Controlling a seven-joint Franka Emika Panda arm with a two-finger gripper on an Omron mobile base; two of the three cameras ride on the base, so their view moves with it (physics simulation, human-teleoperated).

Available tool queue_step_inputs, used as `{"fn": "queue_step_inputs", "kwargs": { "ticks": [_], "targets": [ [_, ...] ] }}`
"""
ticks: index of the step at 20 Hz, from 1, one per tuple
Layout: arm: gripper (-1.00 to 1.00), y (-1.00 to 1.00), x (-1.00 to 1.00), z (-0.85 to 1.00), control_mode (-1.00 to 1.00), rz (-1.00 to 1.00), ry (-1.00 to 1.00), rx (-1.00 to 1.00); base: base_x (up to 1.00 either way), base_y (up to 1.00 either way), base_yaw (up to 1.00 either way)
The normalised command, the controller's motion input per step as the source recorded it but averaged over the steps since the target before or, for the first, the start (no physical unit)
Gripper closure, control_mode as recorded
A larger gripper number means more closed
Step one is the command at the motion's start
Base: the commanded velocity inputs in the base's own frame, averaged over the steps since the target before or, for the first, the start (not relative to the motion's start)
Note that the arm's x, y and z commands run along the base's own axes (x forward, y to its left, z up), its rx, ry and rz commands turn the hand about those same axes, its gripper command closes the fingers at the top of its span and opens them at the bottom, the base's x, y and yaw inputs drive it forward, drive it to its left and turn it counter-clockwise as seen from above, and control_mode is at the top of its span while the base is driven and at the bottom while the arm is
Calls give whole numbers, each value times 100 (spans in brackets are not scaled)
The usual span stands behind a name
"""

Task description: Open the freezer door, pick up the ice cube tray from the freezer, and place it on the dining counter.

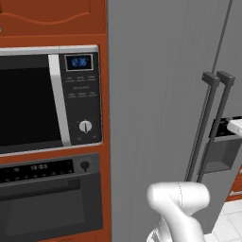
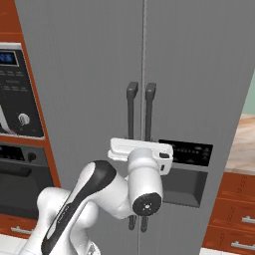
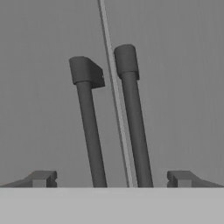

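The freezer (image 2: 89,74) is a tall grey appliance with two flat doors, both shut. Two dark bar handles (image 3: 89,127) (image 3: 135,127) stand side by side along the seam between the doors. I cannot tell which panel is the freezer door. My gripper (image 3: 111,179) is open and faces the seam from a short way off, touching nothing. In the hand view both handles rise between its fingertips (image 3: 41,178). My white hand (image 2: 142,149) hovers in front of the middle of the handles (image 2: 131,114). The ice cube tray is hidden. The dining counter is out of view.
To the left, an orange-red cabinet holds a microwave (image 1: 47,99) above a black oven (image 1: 47,198). A dark dispenser panel (image 2: 187,152) sits in the right door. Orange-red drawers (image 2: 239,199) stand at the lower right.
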Motion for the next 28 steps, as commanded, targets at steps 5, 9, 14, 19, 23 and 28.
{"fn": "queue_step_inputs", "kwargs": {
  "ticks": [5,9,14,19,23,28],
  "targets": [
    [-100,-3,27,0,-100,0,-11,4,0,0,0],
    [-100,-12,38,0,-100,0,-7,4,0,0,0],
    [-100,-16,35,0,-100,1,-3,4,0,0,0],
    [-100,-23,32,0,-100,3,0,4,0,0,0],
    [-100,-12,25,0,-100,3,0,1,0,0,0],
    [-100,0,3,0,-100,0,0,0,0,0,0]
  ]
}}
